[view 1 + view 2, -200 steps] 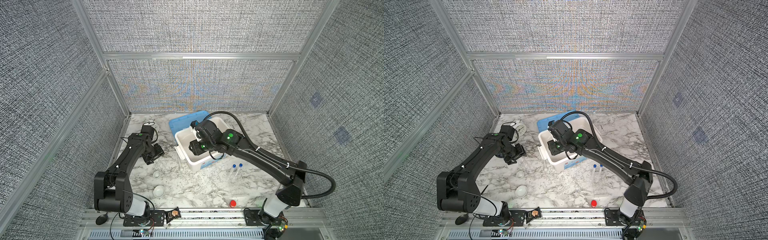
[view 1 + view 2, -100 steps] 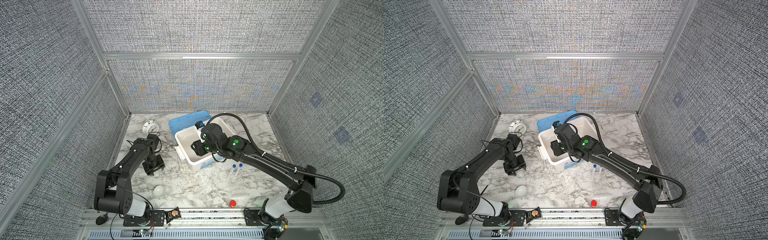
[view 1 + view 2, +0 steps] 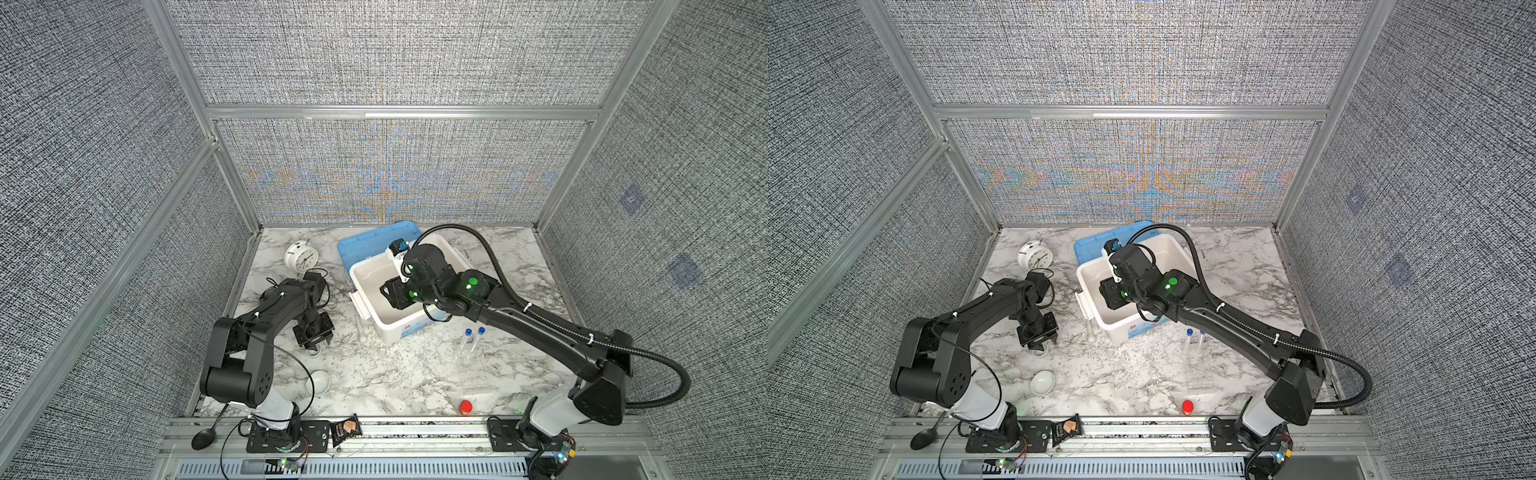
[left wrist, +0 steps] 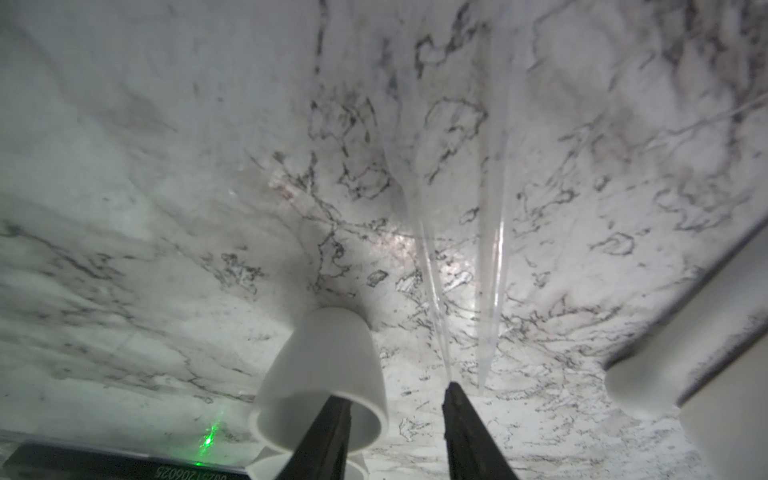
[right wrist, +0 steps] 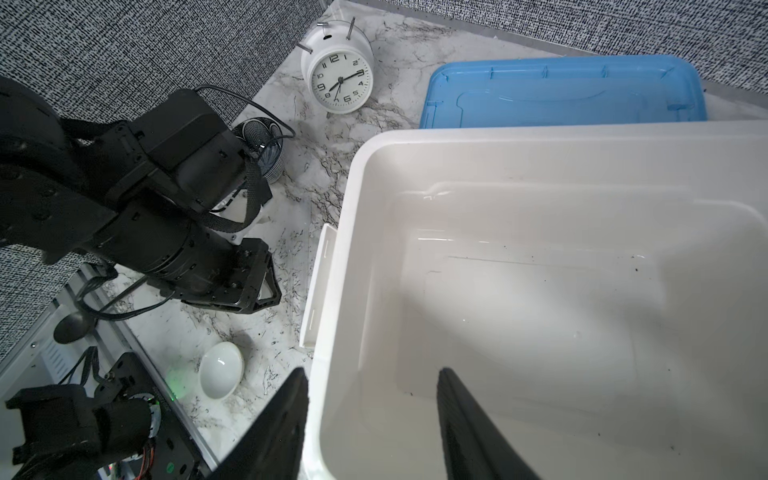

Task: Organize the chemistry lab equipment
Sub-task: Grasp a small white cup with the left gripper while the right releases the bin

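Both grippers stand with jaws apart, neither closed on anything I can see. Nearest the front edge of the tabletop, toward its left corner, a spare white dish sits mouth up, untouched. Just behind it the left gripper points straight down at the other white dish. Its jaws are narrow; one finger looks to be inside the mouth and the other is just outside the wall, with marble showing between. I read that as a rim pinch being set up, sensible for a round little cup that would slip from a side grasp. That arm is folded tight, elbow high above its base at the front left corner, wrist bent down. Further in, the white pestle lies just beside the near left corner of the white bin, and the two blue-capped tubes sit side by side off its right. All of them are outside the bin, which I judge is their home, since it stands open with its blue lid parked behind. The right gripper hovers above the bin's open interior, jaws about half wide, not visibly pinching. It is perhaps there to steady the bin. Its arm stretches long from the front right corner toward the middle. Near the back left corner sits the alarm clock.
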`<state>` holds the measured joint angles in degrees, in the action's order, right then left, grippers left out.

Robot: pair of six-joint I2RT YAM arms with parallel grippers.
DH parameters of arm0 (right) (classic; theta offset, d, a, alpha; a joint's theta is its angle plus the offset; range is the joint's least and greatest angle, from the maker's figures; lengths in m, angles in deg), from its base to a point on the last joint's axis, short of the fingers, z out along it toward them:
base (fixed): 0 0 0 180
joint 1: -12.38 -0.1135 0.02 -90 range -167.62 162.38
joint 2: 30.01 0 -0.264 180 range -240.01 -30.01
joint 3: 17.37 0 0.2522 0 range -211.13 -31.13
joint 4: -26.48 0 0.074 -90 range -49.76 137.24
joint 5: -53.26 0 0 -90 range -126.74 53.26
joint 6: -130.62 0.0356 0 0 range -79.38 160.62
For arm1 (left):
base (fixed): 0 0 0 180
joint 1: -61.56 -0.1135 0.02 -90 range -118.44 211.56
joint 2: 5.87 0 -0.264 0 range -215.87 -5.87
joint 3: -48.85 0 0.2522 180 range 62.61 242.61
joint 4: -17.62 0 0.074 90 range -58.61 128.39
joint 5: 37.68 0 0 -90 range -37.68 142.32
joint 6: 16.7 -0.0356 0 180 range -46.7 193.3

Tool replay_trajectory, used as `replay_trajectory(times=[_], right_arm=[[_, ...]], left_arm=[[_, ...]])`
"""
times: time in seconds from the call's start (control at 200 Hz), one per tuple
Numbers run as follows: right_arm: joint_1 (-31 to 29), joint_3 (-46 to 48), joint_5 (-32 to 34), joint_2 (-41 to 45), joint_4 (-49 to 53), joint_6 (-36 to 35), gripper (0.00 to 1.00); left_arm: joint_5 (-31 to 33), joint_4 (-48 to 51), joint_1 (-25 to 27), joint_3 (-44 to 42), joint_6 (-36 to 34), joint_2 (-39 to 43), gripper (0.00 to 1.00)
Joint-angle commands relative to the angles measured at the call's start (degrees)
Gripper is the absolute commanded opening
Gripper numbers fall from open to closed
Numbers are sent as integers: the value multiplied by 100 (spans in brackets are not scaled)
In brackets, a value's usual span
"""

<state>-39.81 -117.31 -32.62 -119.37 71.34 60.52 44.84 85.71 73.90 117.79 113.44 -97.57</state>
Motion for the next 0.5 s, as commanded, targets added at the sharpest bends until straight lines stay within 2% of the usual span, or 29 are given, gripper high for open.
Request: replay_trajectory(times=[0.0, 0.055, 0.085, 0.155, 0.24, 0.35, 0.495], right_arm=[[-1, 11, -132, 28, -189, 101, 53], [-2, 43, -174, 18, -243, 46, 53], [1, 32, -162, 15, -220, 32, 54], [6, -29, -131, -10, -127, 50, 54], [7, -1, -178, 15, -187, 89, 54], [62, 66, -466, -20, -314, 156, 56], [235, -111, -618, -4, -216, 192, 58]], left_arm=[[115, -161, -3, -109, 69, -33, 36], [26, -290, -2, -206, 40, -26, 34], [49, -302, -3, -229, 38, -32, 30], [210, -142, -1, -146, 11, -61, 19], [220, 54, -3, -54, 41, 65, 0], [114, 254, -3, 70, 56, 312, 0], [198, 1145, 6, 611, -92, 798, 0]])
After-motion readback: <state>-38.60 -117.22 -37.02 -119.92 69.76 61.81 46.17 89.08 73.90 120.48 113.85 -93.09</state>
